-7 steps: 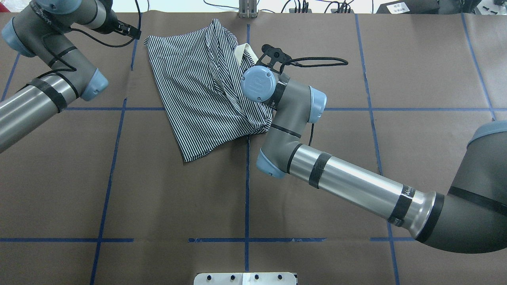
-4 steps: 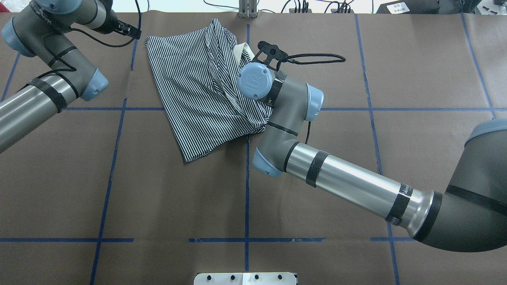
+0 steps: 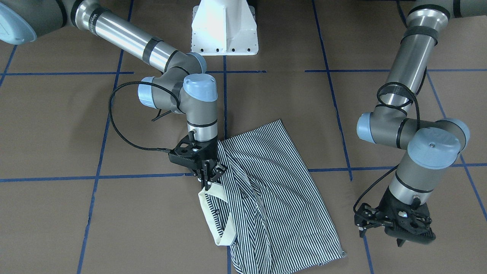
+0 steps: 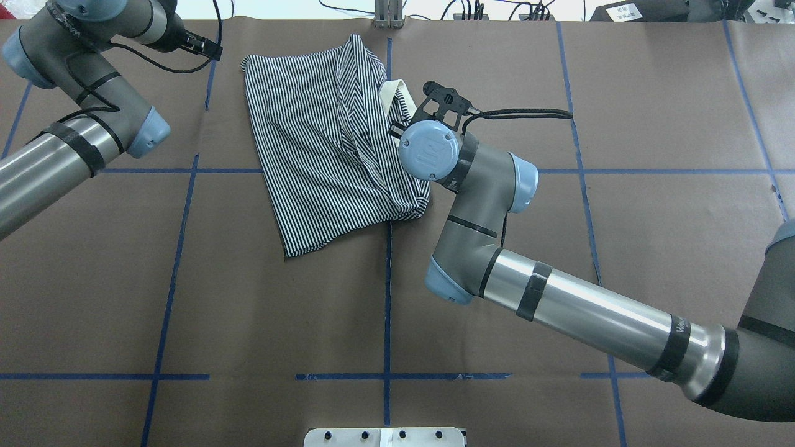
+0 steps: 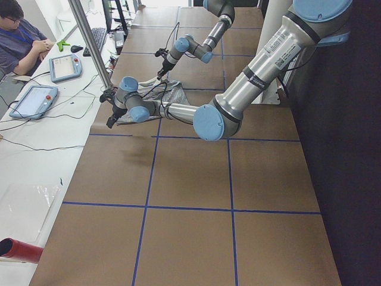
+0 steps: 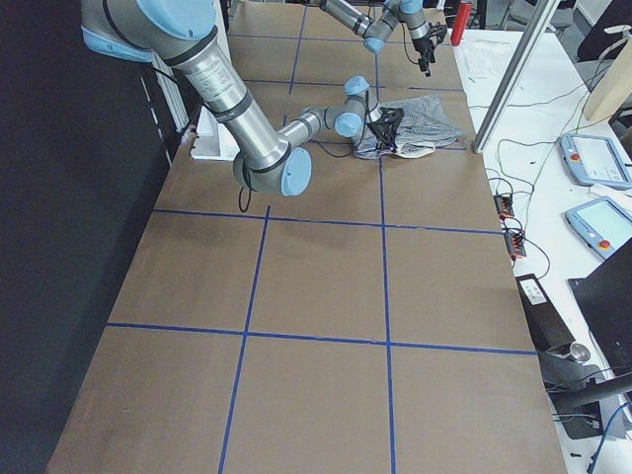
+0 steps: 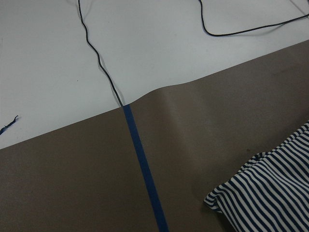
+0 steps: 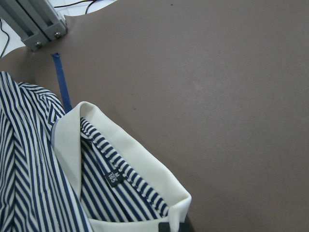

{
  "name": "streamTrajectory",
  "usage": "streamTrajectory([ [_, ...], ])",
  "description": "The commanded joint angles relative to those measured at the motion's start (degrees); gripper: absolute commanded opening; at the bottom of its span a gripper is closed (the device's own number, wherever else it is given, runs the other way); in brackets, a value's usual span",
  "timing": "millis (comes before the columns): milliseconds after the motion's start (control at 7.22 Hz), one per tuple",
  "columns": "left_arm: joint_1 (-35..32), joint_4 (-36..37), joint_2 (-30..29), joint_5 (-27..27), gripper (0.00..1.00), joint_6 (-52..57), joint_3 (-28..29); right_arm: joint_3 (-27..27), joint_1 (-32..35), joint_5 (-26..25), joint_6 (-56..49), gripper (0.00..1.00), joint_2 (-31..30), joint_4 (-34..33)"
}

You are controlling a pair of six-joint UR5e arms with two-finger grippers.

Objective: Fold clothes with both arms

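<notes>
The striped polo shirt (image 4: 323, 143) lies crumpled and partly folded on the brown table, towards the far edge; it also shows in the front view (image 3: 274, 198). Its cream collar (image 3: 207, 209) is turned open, and the neck label shows in the right wrist view (image 8: 113, 175). My right gripper (image 3: 208, 182) is shut on the shirt at the collar; its black fingertips (image 8: 169, 226) sit on the collar's edge. My left gripper (image 3: 412, 238) hangs open and empty beside the shirt's far corner, apart from it. That corner (image 7: 270, 193) shows in the left wrist view.
The white pedestal base (image 3: 224, 26) stands at the near edge. An aluminium post (image 4: 388, 15) and cables stand at the far edge, close to the shirt. Blue tape lines (image 4: 387, 298) cross the brown cover. An operator (image 5: 24, 36) sits beyond the table.
My right gripper has moved to the right and slightly nearer the robot, holding the collar, and the far part of the shirt has slid right with it. The left arm has barely moved.
</notes>
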Motion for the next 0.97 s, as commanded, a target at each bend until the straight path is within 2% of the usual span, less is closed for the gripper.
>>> streamTrajectory([
  [0,0.0,-0.08,0.01,0.0,1.0,-0.16,-0.77,9.11,-3.43,-4.36,0.35,0.0,-8.71,0.07],
  [277,0.0,-0.08,0.1,0.0,1.0,-0.24,-1.3,14.84,-4.67,-5.79,0.44,0.0,-14.27,0.07],
  [416,0.0,0.01,0.01,0.0,1.0,-0.33,-1.82,15.91,-4.67,-5.79,0.44,0.0,-15.34,0.07],
  [554,0.0,0.01,0.1,0.0,1.0,-0.33,-2.17,15.92,-4.76,-5.88,0.09,0.23,-15.43,0.07],
  [693,0.0,0.01,0.1,0.0,1.0,-0.33,-2.27,16.01,-4.76,-5.45,-2.18,0.99,-15.26,-0.02],
  [831,0.0,0.01,0.1,0.0,1.0,-0.33,-2.35,19.4,-4.41,-4.48,-10.2,1.0,-15.26,-3.42],
])
